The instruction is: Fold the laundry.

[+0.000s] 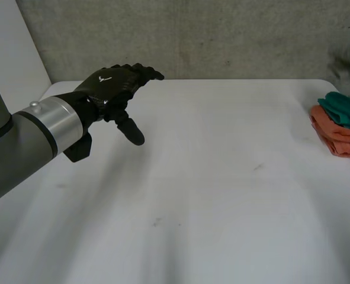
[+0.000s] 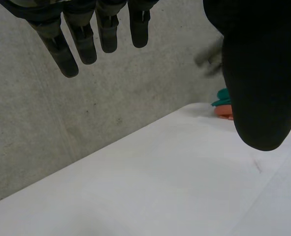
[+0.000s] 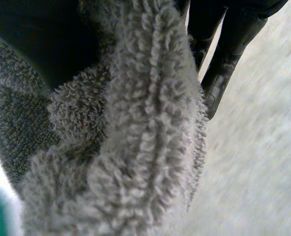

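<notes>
Most of the white table [image 1: 222, 189] is open surface. The left hand [image 1: 112, 89] hangs over its far left corner, fingers loosely spread. A folded orange cloth [image 1: 340, 139] and a teal cloth [image 1: 345, 109] touch at the right edge. The right hand [image 3: 37, 34] pinches a grey towel [image 3: 135, 147] between thumb and fingers.

The white surface [image 1: 210, 177] lies open across its middle and near side, so a hand could sweep there from left to right. At the far left the left hand [image 1: 112, 89] hangs above it with straight fingers, blocking that corner. At the right edge a folded orange cloth [image 1: 340, 139] with a teal cloth [image 1: 346, 109] on top stands in the way. A concrete wall [image 1: 222, 35] closes the far side. The right hand [image 3: 234, 29] is taken up by a grey towel [image 3: 135, 137] bunched between thumb and fingers.
</notes>
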Robot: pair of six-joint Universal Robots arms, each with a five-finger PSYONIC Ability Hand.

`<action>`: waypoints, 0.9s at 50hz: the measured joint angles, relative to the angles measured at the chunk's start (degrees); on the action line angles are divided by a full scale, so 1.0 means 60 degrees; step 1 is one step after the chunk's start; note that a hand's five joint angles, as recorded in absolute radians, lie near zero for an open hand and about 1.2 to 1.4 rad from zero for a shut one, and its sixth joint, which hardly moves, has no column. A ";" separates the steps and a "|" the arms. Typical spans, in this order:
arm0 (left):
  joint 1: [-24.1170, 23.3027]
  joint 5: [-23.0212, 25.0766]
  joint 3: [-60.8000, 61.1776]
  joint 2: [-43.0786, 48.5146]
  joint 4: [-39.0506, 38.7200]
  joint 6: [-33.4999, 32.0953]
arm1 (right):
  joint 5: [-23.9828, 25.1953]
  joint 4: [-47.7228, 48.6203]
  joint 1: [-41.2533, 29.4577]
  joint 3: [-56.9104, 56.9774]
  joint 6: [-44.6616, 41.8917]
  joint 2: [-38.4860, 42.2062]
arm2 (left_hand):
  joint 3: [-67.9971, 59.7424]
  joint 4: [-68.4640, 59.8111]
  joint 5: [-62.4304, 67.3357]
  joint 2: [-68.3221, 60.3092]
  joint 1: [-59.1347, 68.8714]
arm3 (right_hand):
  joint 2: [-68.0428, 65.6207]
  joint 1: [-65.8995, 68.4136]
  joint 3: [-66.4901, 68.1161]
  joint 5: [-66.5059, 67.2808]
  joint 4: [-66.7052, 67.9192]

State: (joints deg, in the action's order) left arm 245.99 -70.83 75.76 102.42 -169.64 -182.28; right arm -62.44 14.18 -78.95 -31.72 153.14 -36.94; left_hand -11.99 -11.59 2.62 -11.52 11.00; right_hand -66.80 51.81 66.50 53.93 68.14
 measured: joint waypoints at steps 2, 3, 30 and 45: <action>-0.0012 0.0002 0.0021 0.0007 -0.0011 0.0030 | 0.0296 0.0069 0.0344 -0.0691 -0.0217 0.0159 | -0.0001 -0.0002 0.0000 0.0000 0.0000 | 0.0000 0.0000 0.0000 0.0000 0.0000; -0.0012 0.0002 0.0021 0.0007 -0.0011 0.0030 | 0.0296 0.0069 0.0344 -0.0691 -0.0217 0.0159 | -0.0001 -0.0002 0.0000 0.0000 0.0000 | 0.0000 0.0000 0.0000 0.0000 0.0000; -0.0029 -0.0002 0.0063 0.0030 -0.0073 0.0092 | 0.1192 -0.0847 0.0799 -0.4282 -0.1825 -0.2339 | 0.0000 -0.0002 0.0000 0.0000 -0.0001 | 0.8992 -0.6682 -0.9025 -0.8352 -0.9121; 0.0104 -0.0907 0.0062 -0.0533 -0.0335 0.0078 | -0.1943 -0.0960 -0.3158 -0.6858 0.2754 -0.5999 | -0.0001 -0.0002 0.0000 0.0000 0.0000 | 0.8992 -0.6682 -0.9025 -0.8352 -0.9121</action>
State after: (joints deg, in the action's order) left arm 246.61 -76.27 76.13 99.22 -171.65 -181.81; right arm -74.10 8.42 -97.90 -72.87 169.67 -72.93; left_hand -12.00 -11.60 2.62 -11.52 11.00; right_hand -12.85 11.72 12.35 3.82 13.41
